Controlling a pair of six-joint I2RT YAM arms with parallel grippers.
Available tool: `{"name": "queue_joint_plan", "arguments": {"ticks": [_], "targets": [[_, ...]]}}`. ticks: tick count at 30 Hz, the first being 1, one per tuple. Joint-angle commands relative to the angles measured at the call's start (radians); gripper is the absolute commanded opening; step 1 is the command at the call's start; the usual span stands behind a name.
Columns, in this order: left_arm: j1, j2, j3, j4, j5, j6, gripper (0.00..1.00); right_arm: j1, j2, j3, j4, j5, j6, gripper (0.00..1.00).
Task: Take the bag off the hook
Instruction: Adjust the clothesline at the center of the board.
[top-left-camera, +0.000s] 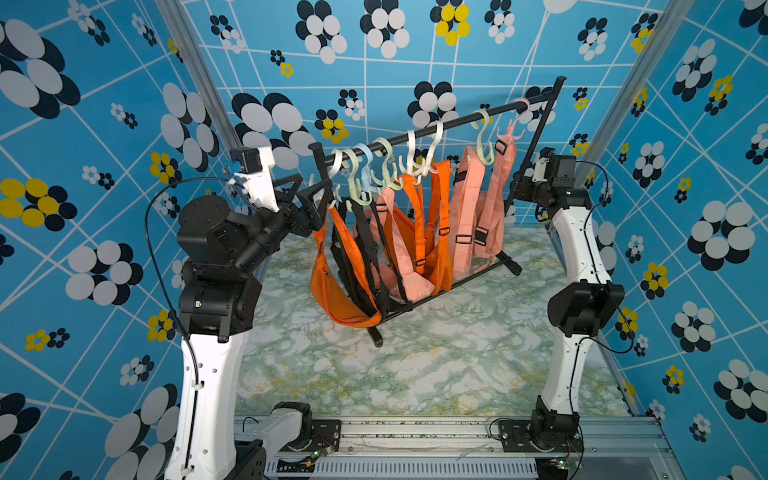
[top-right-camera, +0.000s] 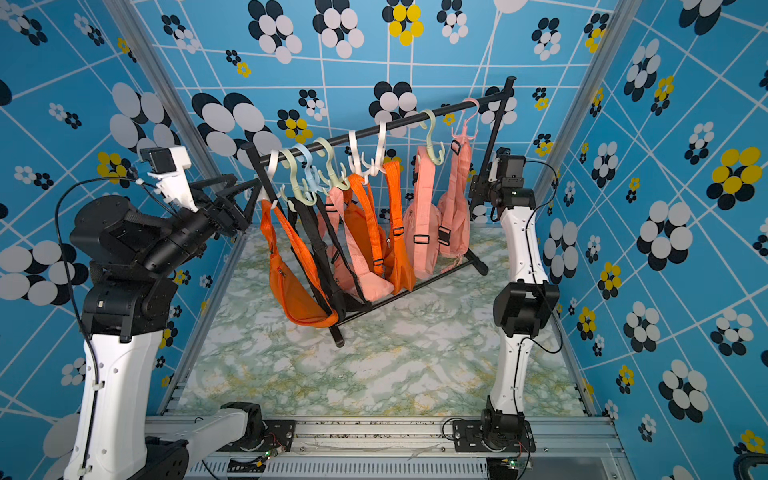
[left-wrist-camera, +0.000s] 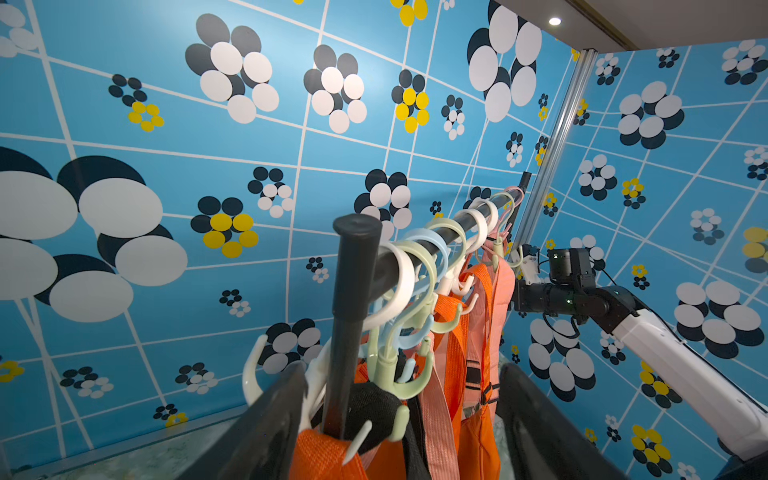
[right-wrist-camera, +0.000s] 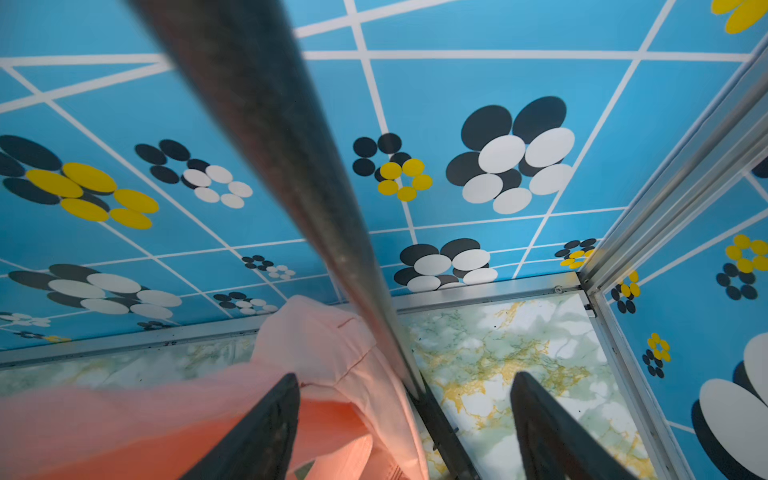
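- Orange bag: waist bag, hung by its strap at the 8 o'clock end of the rail in both top views. The pouch hangs low, just beside the rack's base bar. It is not off its hook.
- White hook: looped over the rail, first at that end. The orange strap rises to its lower prongs.
- Left gripper: at 9 o'clock of the white hook, level with the prongs. Its jaws are apart. In the left wrist view the fingers stand either side of the end post, the prongs and the strap top, clamped on none of them.
- End post: black, upright, capped.
- Rail: black bar running from 8 o'clock up to 2 o'clock over the table.
- Black bag: at 3 o'clock of the orange bag, against it.
- Pink bag and second orange bag: mid-rail, crowded together.
- Pale pink bags: two, near the 2 o'clock end, on a green hook and a pink hook.
- Right gripper: at the rack's 2 o'clock end, jaws apart. The far post passes between its fingers, and pale pink fabric lies just beside one finger. Contact cannot be told.
- Table: green-and-white marble top, bearing the rack.
- Walls: blue, with a white grid and flower print.
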Motion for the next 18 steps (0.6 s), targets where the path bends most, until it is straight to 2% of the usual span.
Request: {"name": "queue_joint_plan", "arguments": {"ticks": [1,7,9,12,14,15,17,18], "targets": [[-0.004,-0.044,-0.044,-0.006,-0.033,-0.023,0.76,-0.009,0.024,0.033,0.102,0.01,-0.001,0.79],[-0.005,-0.07,-0.132,-0.071,-0.033,-0.062,0.76,-0.01,0.068,0.033,0.221,0.02,0.044,0.74],[-0.006,-0.074,-0.183,-0.083,-0.033,-0.085,0.83,-0.009,0.08,0.035,0.248,0.007,0.07,0.7],[-0.007,-0.079,-0.242,-0.103,-0.028,-0.111,0.88,-0.009,0.087,0.035,0.269,-0.001,0.101,0.58],[-0.009,-0.077,-0.273,-0.093,-0.016,-0.127,0.91,-0.01,0.086,0.031,0.271,0.001,0.106,0.43],[-0.012,-0.073,-0.28,-0.093,-0.014,-0.129,0.92,-0.009,0.083,0.024,0.271,0.01,0.107,0.39],[-0.023,-0.051,-0.289,-0.1,-0.019,-0.128,0.95,-0.01,0.068,0.0,0.274,0.026,0.107,0.37],[-0.027,-0.04,-0.293,-0.101,-0.021,-0.127,1.0,-0.009,0.058,-0.015,0.275,0.029,0.106,0.35]]}}
